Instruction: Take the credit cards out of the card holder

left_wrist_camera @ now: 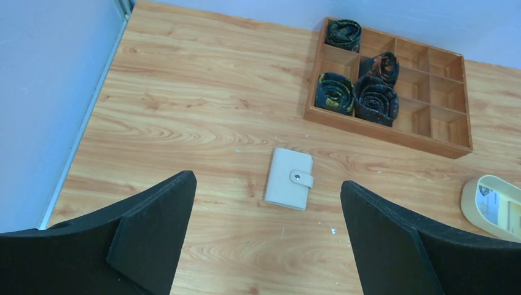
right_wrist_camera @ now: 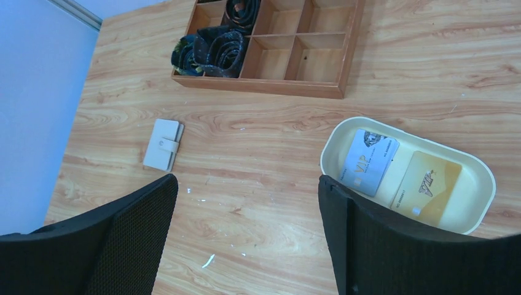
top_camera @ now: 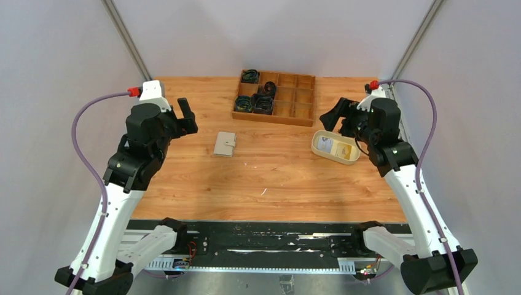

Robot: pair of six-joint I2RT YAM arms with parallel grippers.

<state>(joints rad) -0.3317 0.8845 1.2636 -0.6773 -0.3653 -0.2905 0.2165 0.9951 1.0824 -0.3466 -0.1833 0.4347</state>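
On a wooden table (top_camera: 203, 184), the beige card holder (top_camera: 224, 144) lies flat and snapped shut, left of centre and well apart from both arms, its slots hidden from view. Two credit cards, one grey-blue (right_wrist_camera: 370, 161) and one yellow (right_wrist_camera: 427, 187), rest side by side in a cream oval tray (right_wrist_camera: 485, 178) at the right; their small print is too fine to read. The left gripper (top_camera: 187, 117) and right gripper (top_camera: 335, 117) hover with jaws spread wide, holding nothing. Dark rolled items (left_wrist_camera: 375, 101), hard to identify, fill four left compartments of a wooden box (top_camera: 273, 117) at the back.
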